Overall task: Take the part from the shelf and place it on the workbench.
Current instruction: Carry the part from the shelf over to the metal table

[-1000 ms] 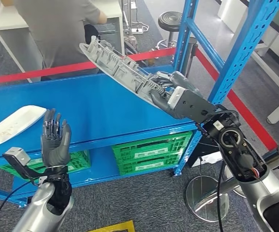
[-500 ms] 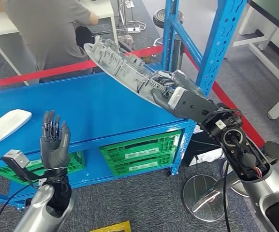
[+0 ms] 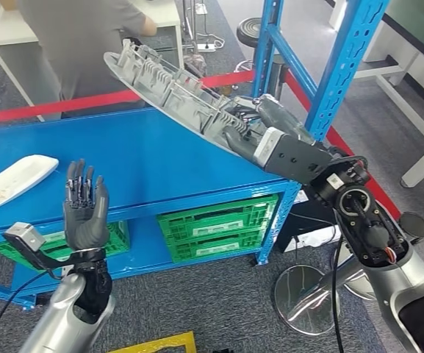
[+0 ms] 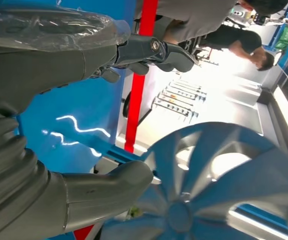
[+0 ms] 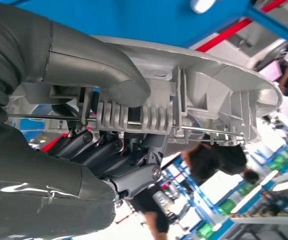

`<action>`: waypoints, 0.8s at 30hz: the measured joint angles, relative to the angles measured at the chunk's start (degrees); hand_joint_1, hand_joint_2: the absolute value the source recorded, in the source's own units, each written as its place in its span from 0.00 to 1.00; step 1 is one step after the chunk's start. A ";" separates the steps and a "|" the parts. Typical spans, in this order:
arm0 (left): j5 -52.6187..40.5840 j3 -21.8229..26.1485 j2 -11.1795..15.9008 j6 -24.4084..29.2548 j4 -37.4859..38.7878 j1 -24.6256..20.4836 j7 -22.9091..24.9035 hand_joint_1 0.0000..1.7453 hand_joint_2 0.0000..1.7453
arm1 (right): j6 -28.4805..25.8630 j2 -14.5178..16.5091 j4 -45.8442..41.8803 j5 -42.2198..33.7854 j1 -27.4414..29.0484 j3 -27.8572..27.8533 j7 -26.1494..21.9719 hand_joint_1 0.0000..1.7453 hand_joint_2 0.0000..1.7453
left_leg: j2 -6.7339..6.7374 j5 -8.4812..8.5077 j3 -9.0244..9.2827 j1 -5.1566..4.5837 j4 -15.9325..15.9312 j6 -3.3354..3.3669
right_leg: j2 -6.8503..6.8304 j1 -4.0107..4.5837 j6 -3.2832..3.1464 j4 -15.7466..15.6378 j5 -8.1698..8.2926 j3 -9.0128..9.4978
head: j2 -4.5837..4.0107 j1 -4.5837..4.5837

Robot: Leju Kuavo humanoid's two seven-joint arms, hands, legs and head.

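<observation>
A long grey ribbed plastic part (image 3: 167, 92) hangs in the air above the blue shelf board (image 3: 142, 165), slanting up toward the far left. My right hand (image 3: 259, 132) grips its near end, thumb on one face and fingers wrapped under. In the right wrist view the same part (image 5: 210, 95) runs away from my right hand (image 5: 108, 130), which clamps its ribbed edge. My left hand (image 3: 84, 209) is raised upright in front of the shelf's front edge, fingers apart, holding nothing; the left wrist view shows that left hand (image 4: 97, 100) spread and empty.
A white part (image 3: 12, 180) lies at the left of the shelf board. Blue uprights (image 3: 336, 77) stand at the right. Green crates (image 3: 217, 228) sit on the lower level. A person (image 3: 81, 44) stands behind red tape (image 3: 59, 107). A stool base (image 3: 303, 298) is on the floor.
My right hand has carried the grey part a little up and to the left. The camera has shifted slightly. My left hand stays raised and spread.
</observation>
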 joint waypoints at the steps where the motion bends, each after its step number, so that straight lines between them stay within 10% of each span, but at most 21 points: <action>1: 0.04 -0.01 -0.04 0.07 0.04 0.11 0.02 0.00 1.00 | 0.02 0.00 -0.02 -0.04 -0.14 0.14 -0.01 1.00 1.00 | 0.02 0.18 -0.22 0.03 0.04 -0.02 | -0.02 -0.15 0.25 3.69 -1.91 -1.23 | 0.00 0.15; 3: 0.13 -0.02 -0.06 0.28 0.14 0.35 0.13 0.00 1.00 | 0.13 0.00 -0.05 -0.04 -0.17 0.33 0.03 1.00 1.00 | 0.01 0.51 -0.76 0.15 0.29 -0.21 | -0.08 -0.49 0.73 6.63 -2.83 -1.57 | 0.00 0.30; 7: 0.21 -0.03 -0.04 0.47 0.19 0.44 0.22 0.00 1.00 | 0.39 0.00 -0.10 -0.04 -0.40 0.52 0.08 1.00 1.00 | -0.17 0.84 -2.26 0.44 1.87 -1.07 | -0.01 -1.06 1.36 -5.99 2.26 5.81 | 0.00 0.82; 12: 0.27 -0.07 0.06 0.50 0.16 0.58 0.21 0.00 1.00 | 0.59 0.00 -0.21 -0.04 -0.66 0.68 0.02 1.00 1.00 | -0.37 1.22 -3.67 0.30 2.58 -2.83 | 0.15 -0.88 -0.87 -7.96 4.00 5.43 | 0.00 0.21; 17: 0.28 -0.10 0.16 0.50 0.18 0.69 0.20 0.00 1.00 | 0.57 0.00 -0.20 -0.04 -1.10 0.74 -0.09 1.00 1.00 | -0.37 -9.58 -9.53 0.64 18.74 -3.91 | -0.12 -0.85 -2.24 -8.07 6.44 2.44 | 0.00 -0.67; 19: 0.30 -0.11 0.22 0.50 0.19 0.74 0.21 0.00 1.00 | 0.57 0.00 -0.20 -0.04 -1.08 0.82 -0.08 1.00 1.00 | -0.39 -9.91 -7.77 0.62 18.79 -3.56 | -0.06 -0.63 -2.25 -8.06 7.49 1.11 | 0.00 -0.74; 22: 0.34 -0.13 0.25 0.30 0.17 0.36 0.21 0.00 1.00 | 0.56 0.00 -0.20 -0.04 -1.12 0.84 -0.09 1.00 1.00 | -0.45 -6.96 1.12 0.06 6.48 -2.00 | 0.07 -0.35 -1.97 -8.13 8.89 -0.04 | 0.00 -0.69; 24: 0.40 -0.15 0.27 0.06 0.16 -0.09 0.16 0.00 1.00 | 0.54 0.00 -0.18 -0.04 -1.12 0.84 -0.09 1.00 1.00 | -0.56 -5.91 3.53 -0.51 2.32 -1.23 | 0.00 -0.55 -1.32 -8.39 9.77 -0.27 | 0.00 -0.64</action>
